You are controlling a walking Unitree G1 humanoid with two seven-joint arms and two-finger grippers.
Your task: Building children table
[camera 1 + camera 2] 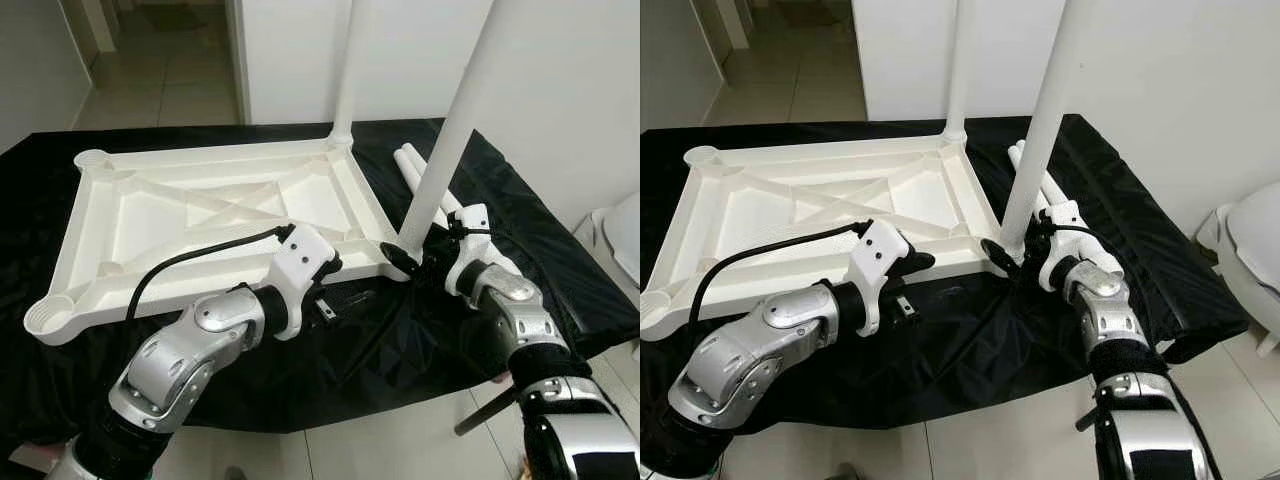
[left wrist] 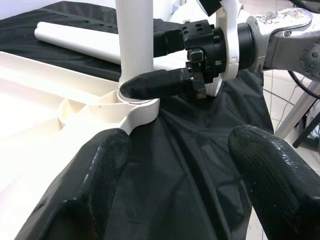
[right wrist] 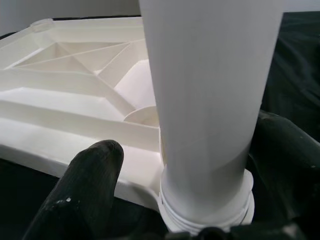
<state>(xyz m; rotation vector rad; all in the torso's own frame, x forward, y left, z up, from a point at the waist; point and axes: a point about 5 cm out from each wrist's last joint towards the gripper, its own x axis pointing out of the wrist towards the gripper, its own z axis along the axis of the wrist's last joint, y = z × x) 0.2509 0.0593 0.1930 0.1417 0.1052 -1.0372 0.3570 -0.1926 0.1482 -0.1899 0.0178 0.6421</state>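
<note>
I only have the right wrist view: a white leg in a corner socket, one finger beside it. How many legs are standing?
Observer: Two. Your near leg, and a far leg in the corner behind it.
Operator: Any spares?
Observer: Loose legs lie on the black cloth, right of the tabletop.
Operator: And my left arm?
Observer: The left end effector is open and holds nothing, at the tabletop's near edge.

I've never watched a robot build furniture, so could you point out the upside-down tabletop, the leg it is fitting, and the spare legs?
upside-down tabletop (image 1: 130, 215): left eye view, on its ribbed underside.
leg being fitted (image 1: 447, 150): left eye view, midway up the upright white tube.
spare legs (image 1: 412, 165): left eye view, on the end of a tube lying on the black cloth.
</note>
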